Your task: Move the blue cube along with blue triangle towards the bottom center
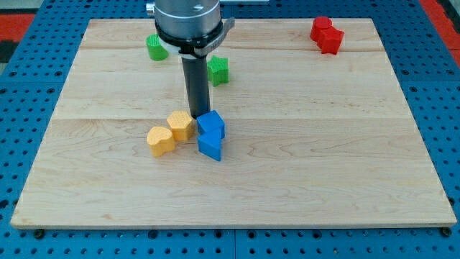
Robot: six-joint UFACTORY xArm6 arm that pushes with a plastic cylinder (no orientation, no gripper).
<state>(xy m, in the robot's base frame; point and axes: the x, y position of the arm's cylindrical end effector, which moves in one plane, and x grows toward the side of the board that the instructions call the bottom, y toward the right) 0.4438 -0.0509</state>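
The blue cube [212,124] and the blue triangle [210,145] sit touching near the board's middle, the cube above the triangle in the view. My tip [199,115] stands right at the cube's upper left edge, between it and a yellow block [180,124]. The rod rises straight from there to the arm's head at the view's top.
A second yellow block [160,140] lies left of the blue pair, touching the first. Two green blocks [156,47] [218,70] lie near the top, one on each side of the rod. Two red blocks [327,34] sit at the top right. The wooden board [345,180] lies on a blue pegboard.
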